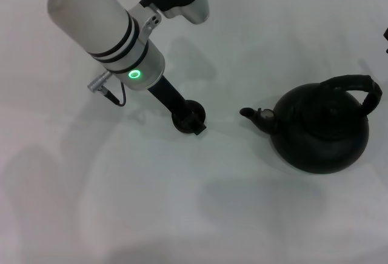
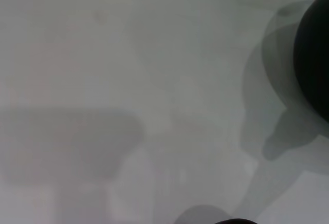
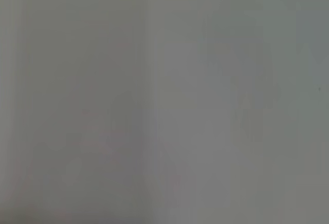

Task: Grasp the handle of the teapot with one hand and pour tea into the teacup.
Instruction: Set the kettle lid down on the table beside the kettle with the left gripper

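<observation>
Nearest to me, in the lower part of the head view, there was only the bare white table (image 1: pixel 182 215), with soft shadows on it.

A little farther, right of the middle of the frame, the teapot (image 1: pixel 320 132) stood upright on the table. Its spout (image 1: pixel 254 115) pointed to the left side of the frame, toward the teacup (image 1: pixel 189 118). The handle (image 1: pixel 354 89) rose over the lid, and nothing held it. In the left wrist view I saw a dark round edge of the teapot (image 2: pixel 313 54) at the right border, with its shadow on the table, and another dark round edge at the bottom.

The teacup was near the centre of the frame, well apart from the spout. My left gripper (image 1: pixel 188 120) was down at the teacup, and its dark fingers covered part of it. I could not tell if the fingers were open or closed on the teacup, because black lay on black there.

Behind it my left arm (image 1: pixel 91 16) went up to the upper left of the frame, with a green light ring (image 1: pixel 134 74) on the wrist.

My right gripper was not visible in any view; the right wrist view showed only a plain grey surface.
</observation>
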